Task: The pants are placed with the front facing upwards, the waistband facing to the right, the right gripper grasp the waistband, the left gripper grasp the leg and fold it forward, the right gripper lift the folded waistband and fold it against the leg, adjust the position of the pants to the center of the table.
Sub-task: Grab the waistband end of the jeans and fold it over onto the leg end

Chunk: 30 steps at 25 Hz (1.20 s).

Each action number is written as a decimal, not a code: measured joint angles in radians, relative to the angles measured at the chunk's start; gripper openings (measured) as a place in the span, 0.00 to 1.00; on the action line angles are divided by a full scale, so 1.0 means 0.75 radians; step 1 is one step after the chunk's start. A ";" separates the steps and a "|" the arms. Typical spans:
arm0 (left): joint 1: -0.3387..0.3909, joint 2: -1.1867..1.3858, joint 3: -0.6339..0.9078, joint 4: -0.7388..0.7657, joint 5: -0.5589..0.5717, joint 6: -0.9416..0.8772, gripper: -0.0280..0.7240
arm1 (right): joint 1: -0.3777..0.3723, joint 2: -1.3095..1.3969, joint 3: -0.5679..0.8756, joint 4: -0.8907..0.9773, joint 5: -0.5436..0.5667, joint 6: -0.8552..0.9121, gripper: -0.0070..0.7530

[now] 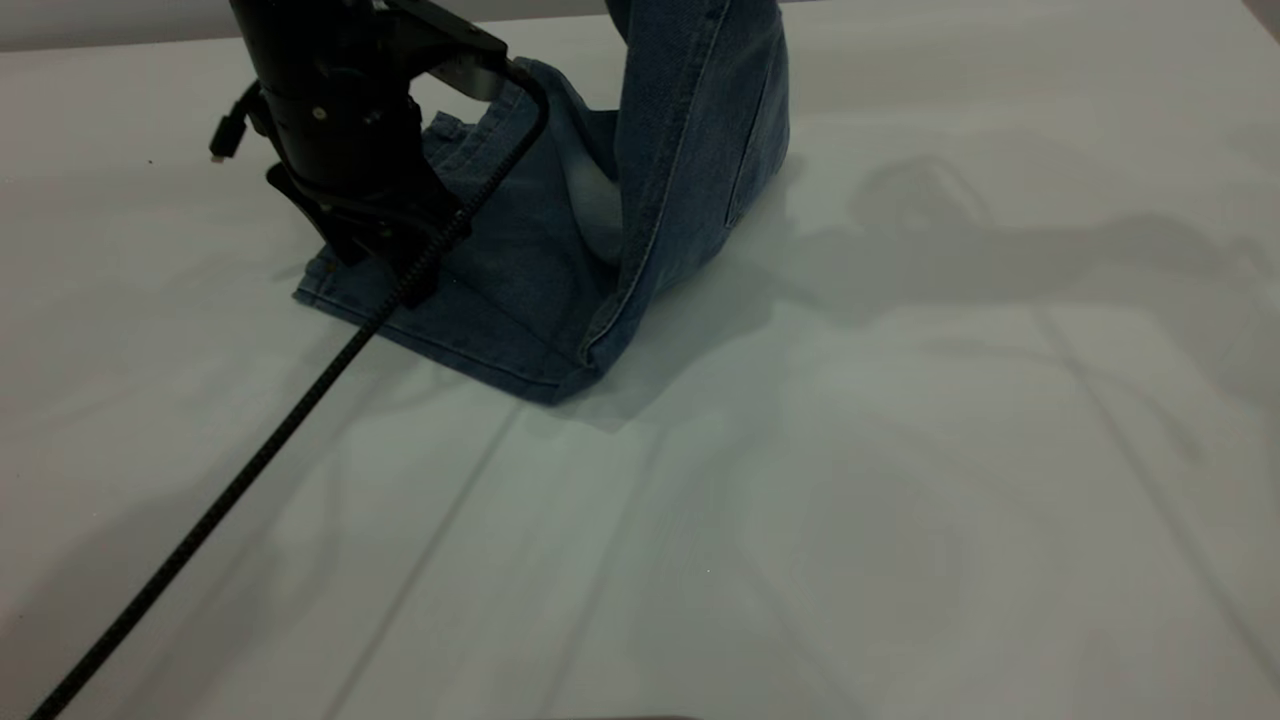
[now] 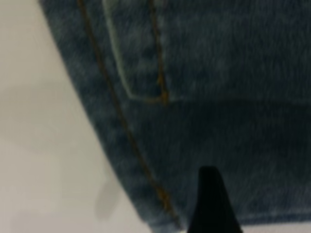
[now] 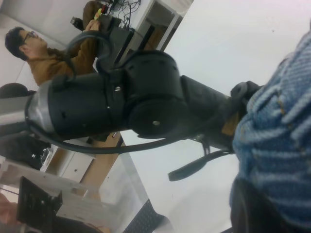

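Nearest the camera, a black braided cable trails over the table up to the left gripper. This gripper stands down on the leg end of the pants, which lies flat beneath it. Whether it is clamped on the cloth or only pressing cannot be told.

Beyond and to the side of it, the pants rise steeply off the table and out of the exterior view's top edge. The right gripper appears closed on the waistband, judging from the denim bunched right against its camera.

The risk: if the raised end is carried across while the leg is only weakly pinned, the whole garment may drag and the fold land crooked. The waistband could also slip free partway.

Only the right wrist view shows the grasped band, along with the left arm and a seated person farther off. Only the left wrist view shows a pocket corner and orange stitching under the left gripper.
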 joint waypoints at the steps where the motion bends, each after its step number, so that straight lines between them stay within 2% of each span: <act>1: 0.000 0.003 0.000 -0.003 -0.004 0.000 0.63 | 0.000 0.000 0.000 0.000 0.000 0.000 0.10; 6: 0.000 -0.070 0.010 -0.003 0.035 0.000 0.63 | 0.005 0.000 0.000 -0.011 -0.004 -0.001 0.10; 12: 0.005 -0.350 0.012 0.114 0.098 -0.013 0.63 | 0.056 0.000 0.000 -0.024 -0.107 -0.010 0.10; 16: 0.043 -0.572 0.012 0.222 0.110 -0.135 0.63 | 0.121 0.000 0.000 -0.022 -0.226 -0.033 0.10; 20: 0.054 -0.774 0.012 0.270 0.110 -0.270 0.63 | 0.262 0.000 0.001 0.029 -0.478 -0.113 0.10; 23: 0.054 -0.896 0.012 0.276 0.110 -0.306 0.63 | 0.398 0.022 0.002 0.182 -0.721 -0.260 0.10; 26: 0.054 -0.985 0.012 0.283 0.129 -0.317 0.63 | 0.502 0.082 -0.001 0.336 -0.889 -0.445 0.10; 30: 0.054 -1.048 0.012 0.275 0.149 -0.323 0.63 | 0.591 0.201 -0.038 0.377 -1.070 -0.585 0.10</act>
